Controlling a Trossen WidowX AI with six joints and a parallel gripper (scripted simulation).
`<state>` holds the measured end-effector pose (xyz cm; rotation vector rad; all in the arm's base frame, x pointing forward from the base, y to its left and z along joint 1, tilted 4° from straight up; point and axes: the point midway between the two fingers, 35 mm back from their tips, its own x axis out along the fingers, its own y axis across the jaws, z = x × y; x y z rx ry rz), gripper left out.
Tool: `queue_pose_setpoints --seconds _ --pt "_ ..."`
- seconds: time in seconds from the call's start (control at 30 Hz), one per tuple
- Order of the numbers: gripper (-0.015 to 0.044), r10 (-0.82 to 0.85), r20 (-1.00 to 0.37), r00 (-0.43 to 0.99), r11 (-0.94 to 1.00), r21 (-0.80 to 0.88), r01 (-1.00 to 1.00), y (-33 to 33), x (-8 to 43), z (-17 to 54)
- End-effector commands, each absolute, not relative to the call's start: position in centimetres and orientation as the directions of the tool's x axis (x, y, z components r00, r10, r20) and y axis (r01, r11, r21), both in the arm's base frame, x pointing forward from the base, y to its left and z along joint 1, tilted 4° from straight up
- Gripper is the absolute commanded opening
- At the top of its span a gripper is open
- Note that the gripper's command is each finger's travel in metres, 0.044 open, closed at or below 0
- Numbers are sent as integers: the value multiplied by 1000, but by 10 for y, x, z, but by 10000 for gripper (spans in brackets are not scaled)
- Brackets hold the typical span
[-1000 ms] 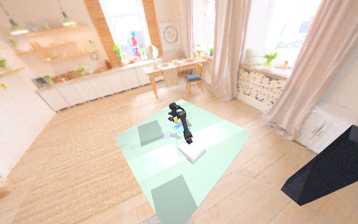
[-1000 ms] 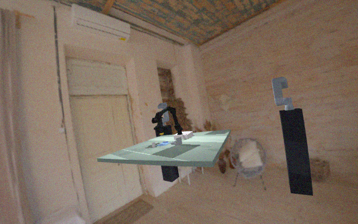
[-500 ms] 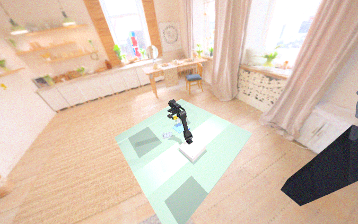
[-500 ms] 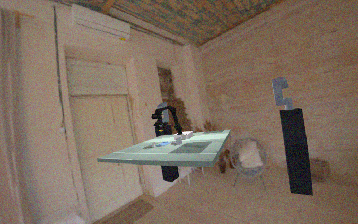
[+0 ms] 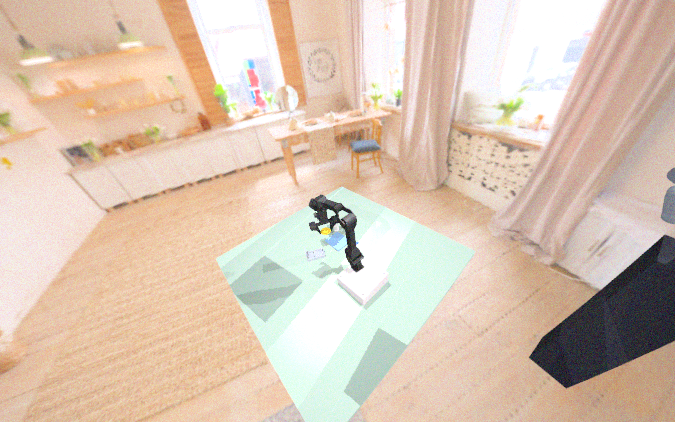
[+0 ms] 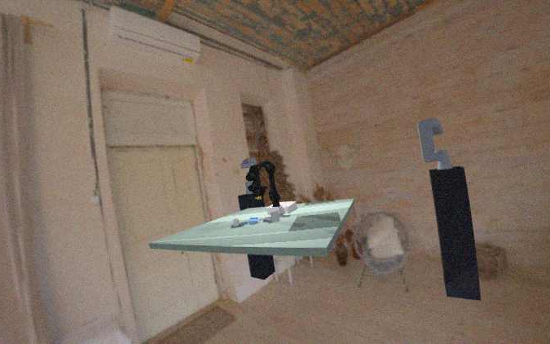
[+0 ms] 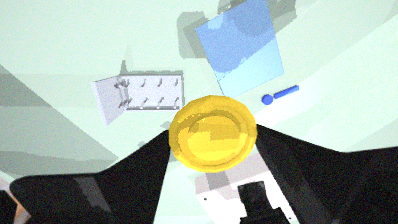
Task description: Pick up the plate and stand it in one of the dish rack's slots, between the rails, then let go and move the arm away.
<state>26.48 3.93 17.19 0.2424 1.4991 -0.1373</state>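
Observation:
The yellow round plate (image 5: 325,231) (image 6: 258,198) (image 7: 213,145) is off the table. My gripper (image 5: 323,229) (image 7: 211,131) is shut on it, with one black finger at each side of its rim; the plate's face shows to the wrist camera. The pale grey dish rack (image 5: 316,255) (image 7: 106,102) stands on the table, beyond the plate to the upper left in the wrist view. It has two rows of short rails and a taller panel at its left end. Its slots show no plate. In the exterior view the gripper is small and dark.
A blue square mat (image 5: 335,241) (image 6: 253,220) (image 7: 245,50) lies beside the rack. A small blue utensil-like piece (image 7: 286,92) lies near it. A pale cylinder (image 6: 235,222) stands near the mat. The arm's base is on a white block (image 5: 363,287) (image 6: 288,207).

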Motion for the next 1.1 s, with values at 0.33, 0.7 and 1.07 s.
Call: queue_pose_setpoints --seconds 0.33,0.7,1.07 --pt "0 148 -980 136 950 179 256 54 282 151" --pt "0 330 -909 255 919 371 133 70 326 117" --pt "0 486 -796 360 859 510 -31 78 357 91"
